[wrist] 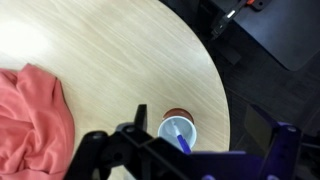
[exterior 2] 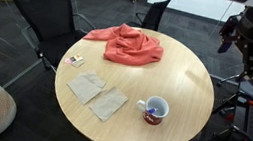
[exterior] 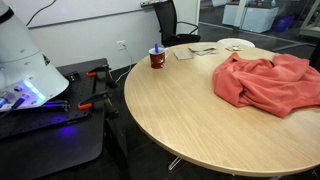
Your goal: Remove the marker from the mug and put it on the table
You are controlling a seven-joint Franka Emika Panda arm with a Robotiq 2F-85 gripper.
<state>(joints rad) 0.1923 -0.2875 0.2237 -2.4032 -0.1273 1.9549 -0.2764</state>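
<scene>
Overhead, marker sits inside mug.

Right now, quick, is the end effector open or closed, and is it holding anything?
End effector: open, holding nothing; the marker is in the mug.

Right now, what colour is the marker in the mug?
The marker is blue, clearest in the wrist view.

Office: round table, black chairs
</scene>
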